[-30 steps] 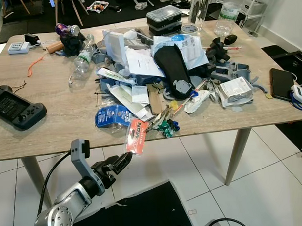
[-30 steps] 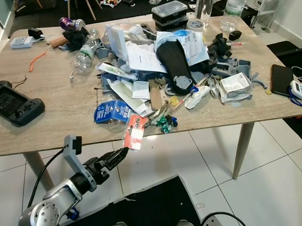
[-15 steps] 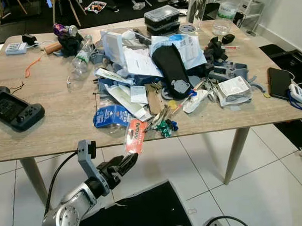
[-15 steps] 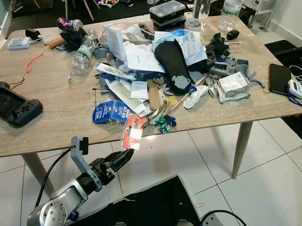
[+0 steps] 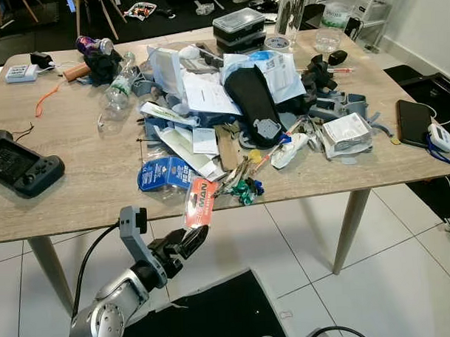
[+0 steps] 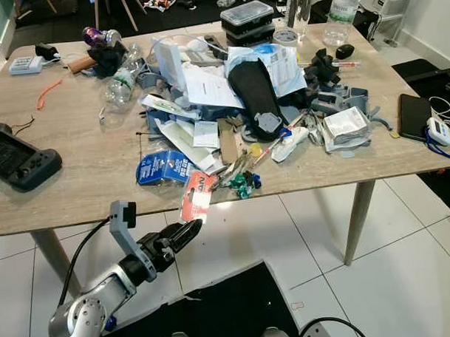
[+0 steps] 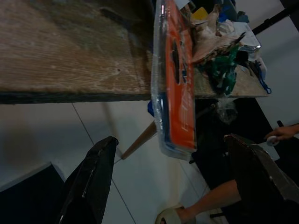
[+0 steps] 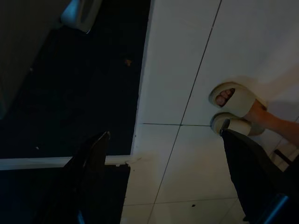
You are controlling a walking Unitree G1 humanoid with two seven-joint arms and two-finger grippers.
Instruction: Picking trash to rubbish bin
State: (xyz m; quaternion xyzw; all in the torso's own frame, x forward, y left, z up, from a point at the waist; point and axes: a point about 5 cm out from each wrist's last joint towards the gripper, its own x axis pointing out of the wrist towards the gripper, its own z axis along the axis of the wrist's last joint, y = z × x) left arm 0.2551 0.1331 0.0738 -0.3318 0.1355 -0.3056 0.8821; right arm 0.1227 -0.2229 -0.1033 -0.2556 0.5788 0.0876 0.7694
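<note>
- Left eye view: the left claw (image 5: pixel 193 240) hangs below the near edge of the wooden surface (image 5: pixel 77 181), fingers parted, holding nothing; just above it an orange blister pack (image 5: pixel 200 202) juts over that edge, beside a blue packet (image 5: pixel 164 173) and a heap of litter.
- Left wrist view: the orange pack sits between the two spread black fingers (image 7: pixel 88 182), untouched.
- Right wrist view: the right claw (image 8: pixel 163 177) gapes wide over white floor tiles (image 8: pixel 182 60); a person's sandalled feet (image 8: pixel 236 109) stand nearby.

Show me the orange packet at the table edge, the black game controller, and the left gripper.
orange packet (image 5: pixel 200 201), left eye view, printed face.
black game controller (image 5: pixel 18 163), left eye view, its middle.
left gripper (image 5: pixel 193 240), left eye view, between fingertips.
</note>
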